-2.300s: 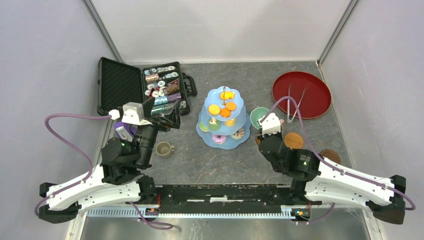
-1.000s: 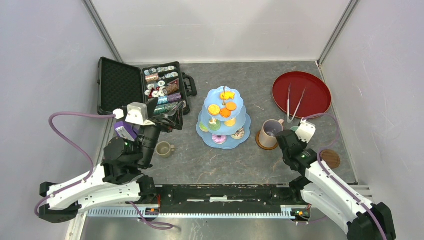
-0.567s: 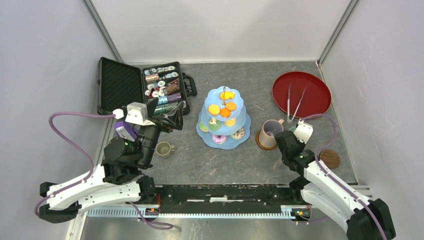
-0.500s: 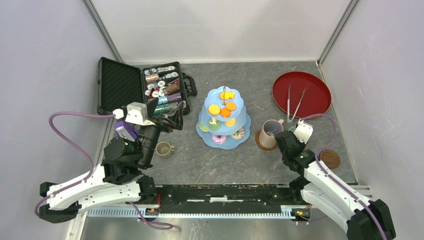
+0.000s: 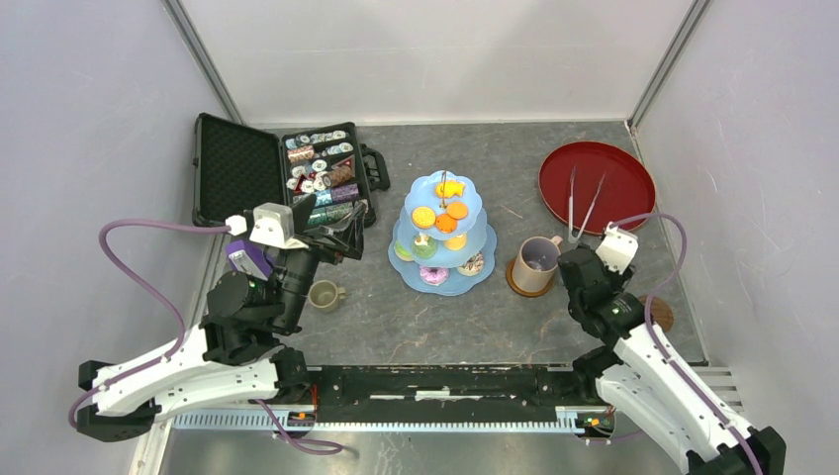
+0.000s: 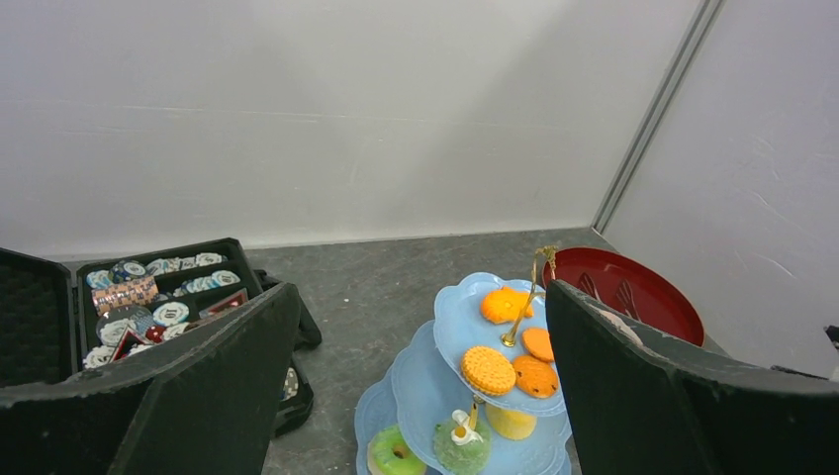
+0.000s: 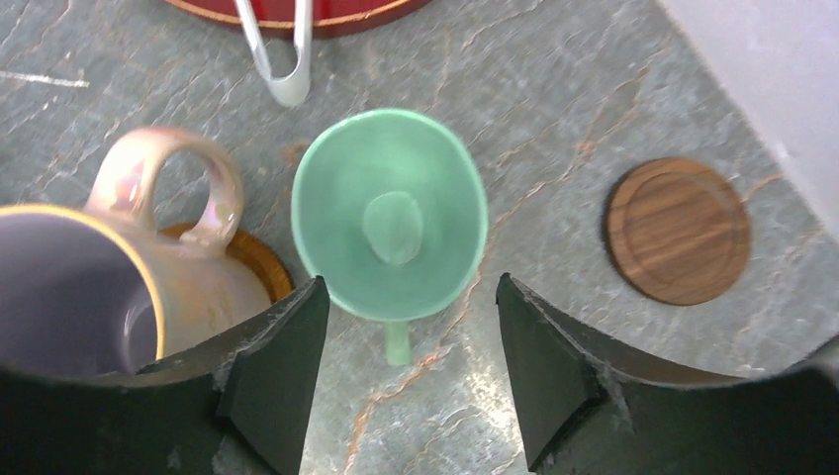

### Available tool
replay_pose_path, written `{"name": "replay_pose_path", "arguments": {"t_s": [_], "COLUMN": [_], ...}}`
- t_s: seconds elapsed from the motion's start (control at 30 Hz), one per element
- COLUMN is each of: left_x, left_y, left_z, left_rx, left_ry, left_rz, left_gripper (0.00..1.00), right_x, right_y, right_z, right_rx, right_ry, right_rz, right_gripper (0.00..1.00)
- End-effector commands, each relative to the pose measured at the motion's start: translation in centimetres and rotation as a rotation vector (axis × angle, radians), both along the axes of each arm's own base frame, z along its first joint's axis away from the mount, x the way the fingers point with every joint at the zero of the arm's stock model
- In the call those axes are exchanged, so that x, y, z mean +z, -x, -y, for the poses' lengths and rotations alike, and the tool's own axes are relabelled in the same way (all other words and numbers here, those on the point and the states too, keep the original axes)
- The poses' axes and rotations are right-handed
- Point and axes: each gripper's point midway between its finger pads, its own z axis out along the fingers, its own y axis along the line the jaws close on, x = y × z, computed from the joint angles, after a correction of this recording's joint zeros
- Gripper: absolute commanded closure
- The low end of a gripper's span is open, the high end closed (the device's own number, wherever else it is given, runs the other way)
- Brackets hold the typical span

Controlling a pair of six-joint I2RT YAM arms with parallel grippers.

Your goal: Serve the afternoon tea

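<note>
The pale-blue three-tier cake stand (image 5: pixel 442 237) holds orange biscuits (image 6: pixel 500 368) on top, with donuts and cakes on the tiers below. The tan mug (image 5: pixel 537 259) stands on a brown coaster (image 5: pixel 516 284) to the stand's right. In the right wrist view the green cup (image 7: pixel 389 213) sits on a coaster beside the mug (image 7: pixel 89 287), its small handle pointing at my right gripper (image 7: pixel 411 287). That gripper is open, its jaws either side of the handle and clear of it. My left gripper (image 6: pixel 423 292) hangs open and empty, facing the stand. The small olive cup (image 5: pixel 323 294) stands by the left arm.
A spare brown coaster (image 7: pixel 678 230) lies right of the green cup. Behind them is the round dark-red tray (image 5: pixel 597 186) with metal tongs (image 5: pixel 584 203). The open black case of poker chips (image 5: pixel 282 168) stands at the back left. Grey walls close in on both sides.
My right gripper has opened and let go of the green cup, which now stands beside the tan mug. Its wrist has shifted slightly right. The left arm has barely moved.
</note>
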Motion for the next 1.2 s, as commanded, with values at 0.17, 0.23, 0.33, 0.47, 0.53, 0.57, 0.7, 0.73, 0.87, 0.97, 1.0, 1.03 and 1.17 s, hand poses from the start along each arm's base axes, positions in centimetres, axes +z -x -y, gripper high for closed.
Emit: {"name": "replay_pose_path", "arguments": {"t_s": [0.17,0.23,0.33,0.47,0.53,0.57,0.7,0.73,0.87,0.97,1.0,1.03,1.17], "left_x": [1.6,1.5,1.5,1.7,2.0,2.0,1.6,1.3,-0.1,-0.6,-0.8,-1.0,-1.5], "left_y": [0.4,0.4,0.4,0.3,0.3,0.4,0.7,0.7,0.1,0.0,-0.1,-0.1,-0.3], "left_z": [-0.1,0.1,0.5,0.9,0.9,1.0,2.4,2.7,3.7,4.2,4.2,4.1,3.8], "left_rx": [-0.037,-0.041,-0.047,-0.056,-0.057,-0.063,-0.127,-0.129,-0.116,-0.124,-0.118,-0.112,-0.091], "left_ry": [0.082,0.081,0.077,0.068,0.068,0.081,0.067,0.059,0.003,-0.028,-0.036,-0.041,-0.052], "left_rz": [0.002,0.000,-0.007,-0.023,-0.043,-0.057,-0.097,-0.107,-0.113,-0.102,-0.100,-0.096,-0.080], "left_gripper": [0.00,0.00,0.00,0.00,0.00,0.00,0.00,0.00,0.00,0.00,0.00,0.00,0.00], "right_x": [4.3,3.6,1.1,-3.0,-4.5,-5.2,-7.5,-7.9,-8.7,-9.2,-9.5,-9.5,-10.4], "right_y": [-2.4,-2.5,-1.8,-0.1,0.9,1.2,1.4,1.4,0.8,-0.1,-0.3,-0.8,-2.3], "right_z": [4.8,6.2,8.8,11.3,12.4,12.8,13.2,13.2,13.1,12.7,12.4,12.3,10.7], "right_rx": [-0.156,-0.201,-0.306,-0.430,-0.480,-0.492,-0.482,-0.478,-0.436,-0.392,-0.373,-0.360,-0.276], "right_ry": [0.046,0.013,-0.070,-0.152,-0.175,-0.191,-0.253,-0.259,-0.266,-0.286,-0.301,-0.311,-0.390], "right_rz": [0.076,0.063,0.044,0.005,-0.019,-0.025,-0.038,-0.045,-0.055,-0.049,-0.046,-0.032,0.001], "right_gripper": [0.24,0.23,0.22,0.25,0.26,0.26,0.28,0.28,0.29,0.31,0.32,0.34,0.38]}}
